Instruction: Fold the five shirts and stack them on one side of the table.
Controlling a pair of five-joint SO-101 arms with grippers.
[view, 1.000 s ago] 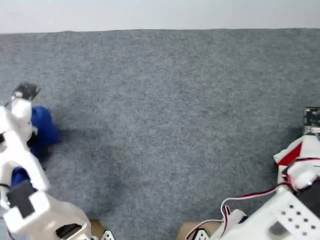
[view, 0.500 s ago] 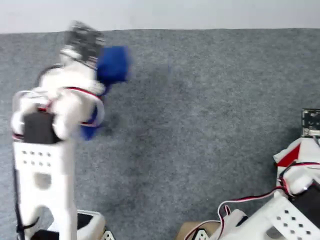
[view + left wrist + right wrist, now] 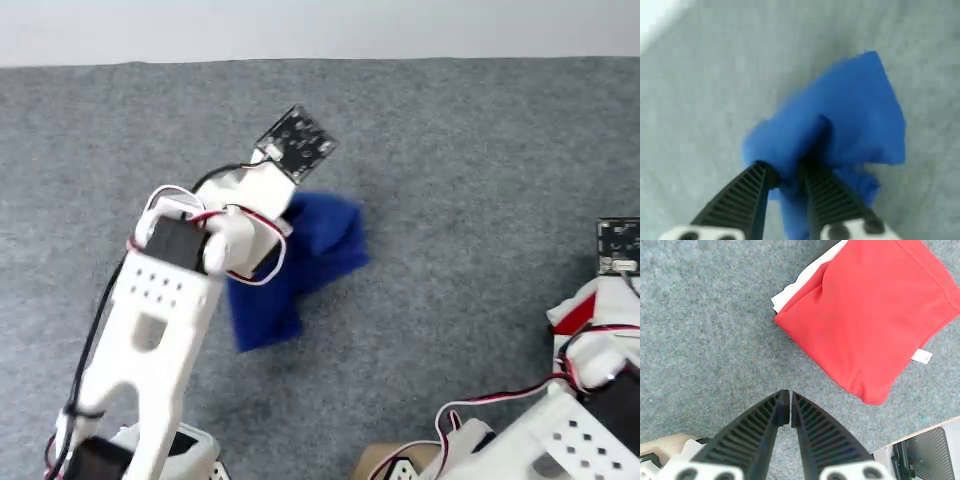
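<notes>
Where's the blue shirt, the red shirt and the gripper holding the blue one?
blue shirt (image 3: pixel 325 245), high view, on its bunched middle.
red shirt (image 3: pixel 870 315), right wrist view, middle of its top fold.
left gripper (image 3: pixel 787 170), left wrist view, between its fingertips.

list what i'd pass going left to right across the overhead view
left arm → blue shirt held up above the grey mat → red shirt at the right edge
</notes>
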